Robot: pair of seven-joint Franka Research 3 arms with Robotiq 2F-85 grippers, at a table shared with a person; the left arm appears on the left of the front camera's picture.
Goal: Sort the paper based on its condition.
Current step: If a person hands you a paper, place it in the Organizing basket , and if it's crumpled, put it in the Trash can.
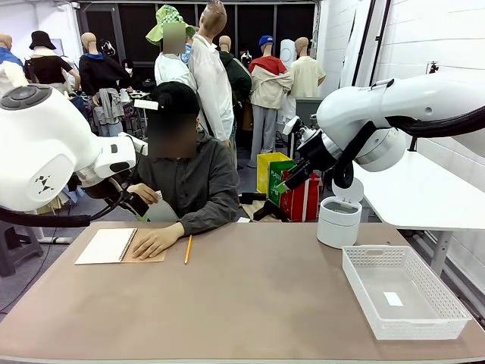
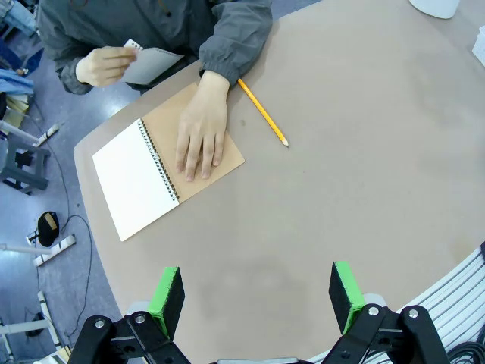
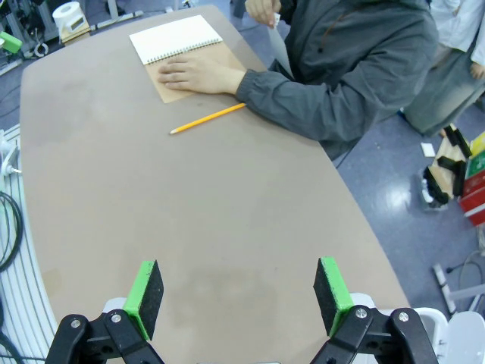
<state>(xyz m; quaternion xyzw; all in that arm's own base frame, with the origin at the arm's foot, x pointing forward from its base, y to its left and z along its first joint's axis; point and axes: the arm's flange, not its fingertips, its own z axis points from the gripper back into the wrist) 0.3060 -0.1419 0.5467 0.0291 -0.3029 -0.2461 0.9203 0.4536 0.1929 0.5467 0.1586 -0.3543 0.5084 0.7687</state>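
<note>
The person at the far side holds a thin white sheet of paper (image 2: 149, 64) up in one hand, close to the chest; the same paper (image 3: 277, 47) hangs at the table's far edge. The person's other hand rests flat on an open spiral notebook (image 1: 106, 245) with a tan cover. My left gripper (image 2: 258, 290) hovers open high over bare tabletop, well short of the notebook (image 2: 140, 178). My right gripper (image 3: 239, 287) is also open and empty, raised above the table's right half. In the front view both grippers (image 1: 135, 203) (image 1: 288, 182) hang above the far side.
A yellow pencil (image 1: 188, 249) lies beside the notebook. A white mesh basket (image 1: 424, 326) with a small white scrap in it sits at the front right. Behind it stands a white round bin (image 1: 338, 224) with its lid up. The table's middle is bare.
</note>
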